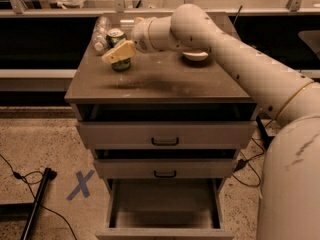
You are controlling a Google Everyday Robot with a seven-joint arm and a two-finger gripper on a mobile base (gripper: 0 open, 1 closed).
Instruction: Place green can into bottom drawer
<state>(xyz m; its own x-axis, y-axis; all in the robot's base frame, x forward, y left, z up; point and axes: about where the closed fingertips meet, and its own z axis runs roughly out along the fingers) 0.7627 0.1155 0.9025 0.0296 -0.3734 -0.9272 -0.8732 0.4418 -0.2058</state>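
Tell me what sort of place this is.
Probably a robotics test lab: a taped blue X on the speckled floor, loose cables, and a drawer cabinet set up as a workstation. The pincer is at the green can on its top.

hand (119, 53) at green can (117, 38) | bottle (101, 31) just left | bowl (195, 55) well right | bottom drawer (165, 204) stands open, mouth free

A robot test lab — taped X (80, 184) on speckled floor (40, 134), loose cables (22, 176) — claw (119, 53) over the drawer cabinet (205, 134)
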